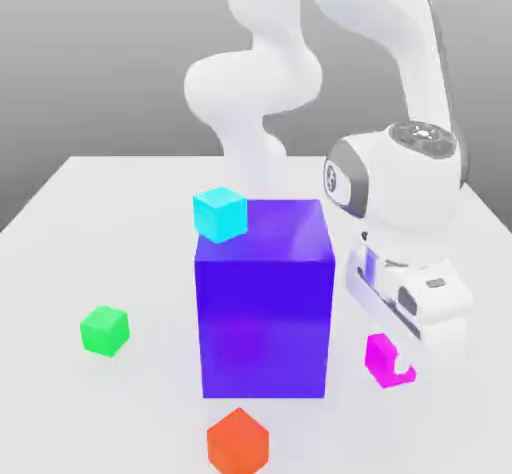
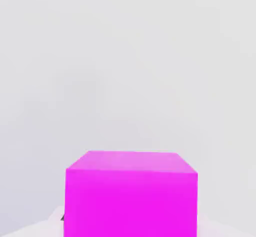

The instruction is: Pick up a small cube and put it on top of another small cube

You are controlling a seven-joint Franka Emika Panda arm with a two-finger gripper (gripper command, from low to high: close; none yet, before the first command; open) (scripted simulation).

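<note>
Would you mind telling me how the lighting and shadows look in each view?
Exterior view: soft, even light, with faint shadows on the table beside the big blue-purple block and green cube; no glare. Hand view: the magenta cube is flatly lit against a pale, featureless background.

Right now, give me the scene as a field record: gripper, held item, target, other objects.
gripper: gripper down at the table, shut on the magenta cube
held item: magenta cube, on the exterior view's right of the big blue-purple block; whether it is lifted off the table cannot be told
target: green cube, alone on the table, on the exterior view's left of the block, nothing on it
other objects: cyan cube at the block's upper left corner; orange-red cube in front of the block
stack: not yet done
</note>
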